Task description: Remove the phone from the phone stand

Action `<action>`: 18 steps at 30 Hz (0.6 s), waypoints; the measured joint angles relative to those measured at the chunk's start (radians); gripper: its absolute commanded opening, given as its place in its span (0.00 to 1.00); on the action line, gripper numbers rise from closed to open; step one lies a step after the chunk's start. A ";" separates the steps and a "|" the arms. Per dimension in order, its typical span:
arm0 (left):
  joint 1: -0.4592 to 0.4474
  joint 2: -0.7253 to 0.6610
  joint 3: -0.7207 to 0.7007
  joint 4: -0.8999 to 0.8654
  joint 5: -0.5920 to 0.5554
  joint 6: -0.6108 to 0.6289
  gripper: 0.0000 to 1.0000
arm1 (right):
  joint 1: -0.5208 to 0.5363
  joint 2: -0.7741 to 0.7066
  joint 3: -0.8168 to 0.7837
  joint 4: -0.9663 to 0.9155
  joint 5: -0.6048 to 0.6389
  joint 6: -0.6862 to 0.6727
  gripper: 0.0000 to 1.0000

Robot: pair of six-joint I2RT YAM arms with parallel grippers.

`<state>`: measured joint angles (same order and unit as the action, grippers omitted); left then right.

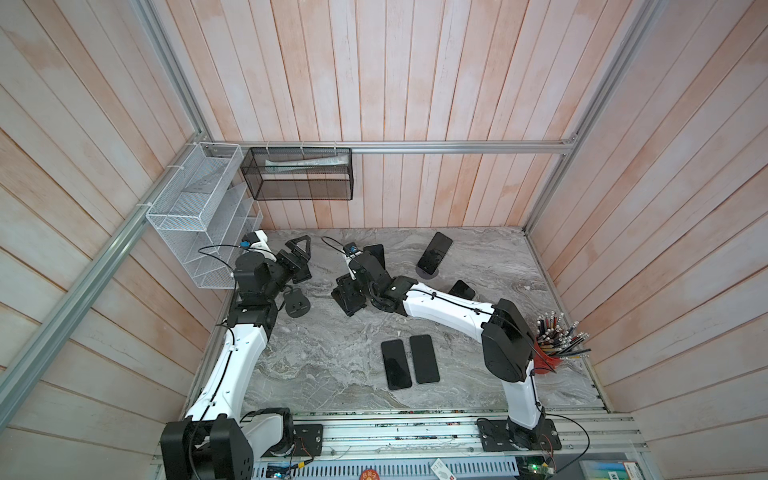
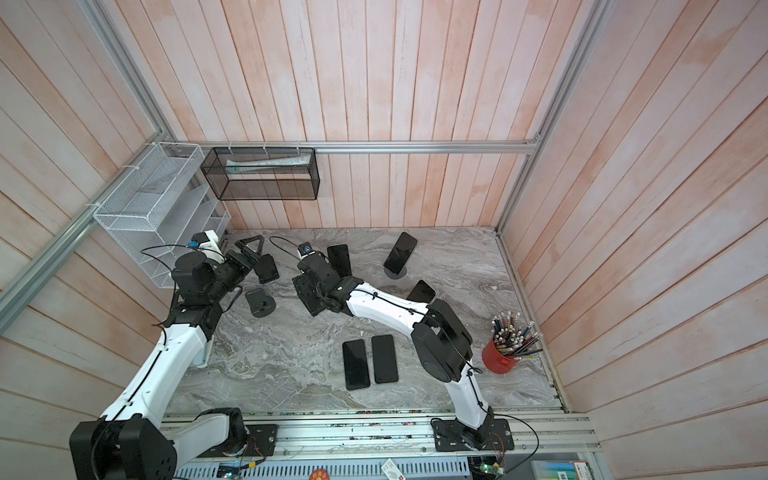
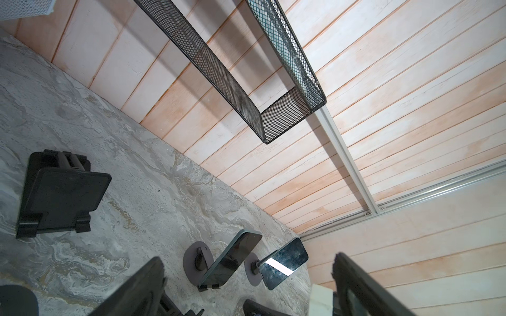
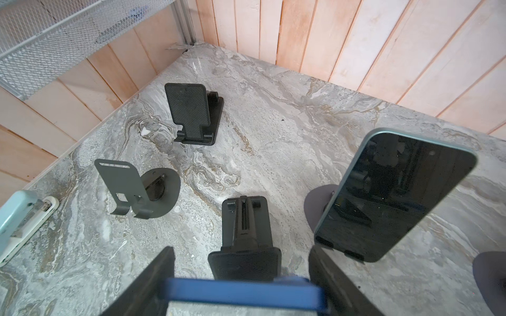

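Observation:
My right gripper (image 4: 241,253) is shut on a blue-edged phone (image 4: 241,294), one finger on each long side. Just beyond it stands a black phone stand (image 4: 243,232); whether the phone still rests on that stand I cannot tell. In both top views this gripper (image 1: 349,291) (image 2: 309,291) hangs over the stand left of the table's middle. My left gripper (image 1: 301,249) (image 3: 247,258) is open and holds nothing, near the back left corner. Other dark phones lean on grey round stands (image 1: 434,252) (image 1: 462,289) (image 4: 394,194).
Two phones (image 1: 397,364) (image 1: 424,358) lie flat near the front. Empty stands sit at the left: a black one (image 4: 191,112) and a grey one (image 4: 137,188). A red pen cup (image 2: 500,357) stands at the right. White (image 1: 195,216) and black (image 1: 299,174) mesh baskets hang on the walls.

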<state>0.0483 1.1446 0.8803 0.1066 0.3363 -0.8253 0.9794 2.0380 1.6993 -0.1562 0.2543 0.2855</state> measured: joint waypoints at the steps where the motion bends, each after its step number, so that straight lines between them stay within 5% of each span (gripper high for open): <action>1: 0.003 0.000 0.000 0.000 0.000 -0.001 0.97 | 0.001 -0.006 -0.004 -0.006 0.007 0.012 0.67; 18: 0.011 -0.001 -0.004 0.007 -0.004 -0.007 0.97 | 0.083 -0.134 -0.131 -0.095 0.093 0.214 0.66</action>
<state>0.0593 1.1439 0.8761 0.1135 0.3325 -0.8322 1.0622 1.9045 1.5684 -0.2516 0.3473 0.4992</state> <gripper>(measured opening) 0.972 0.745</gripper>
